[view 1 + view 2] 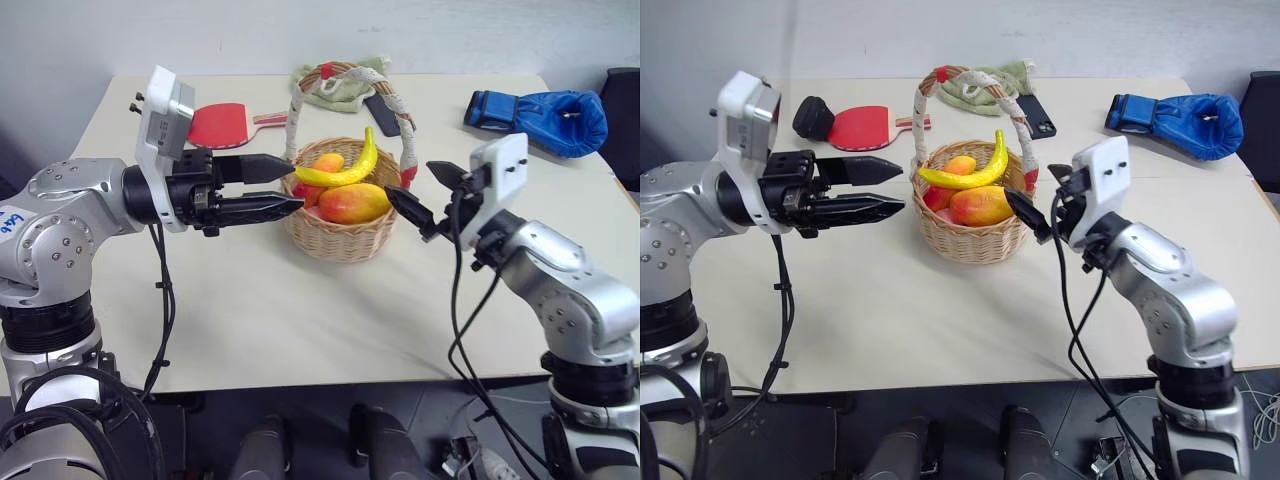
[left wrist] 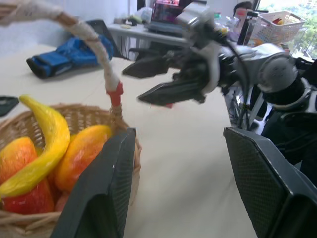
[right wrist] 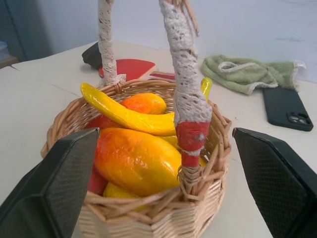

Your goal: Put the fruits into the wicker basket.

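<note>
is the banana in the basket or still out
In: the banana lies across the mangoes inside the basket, clear of both open grippers.

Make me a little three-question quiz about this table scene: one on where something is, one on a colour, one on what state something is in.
1. Where is the banana?
A. On the bare table
B. Lying on top of the mangoes in the wicker basket
C. In the left gripper

2. What colour is the boxing glove at the far right of the table?
A. Blue
B. Green
C. Red

3. How do the right gripper's fingers stand?
A. Shut on a mango
B. Shut on the handle
C. Open, holding nothing

Answers: 1 B, the banana rests across the fruit inside the basket. 2 A, the glove is plainly blue. 3 C, its two fingers stand apart beside the basket with nothing between them.
</note>
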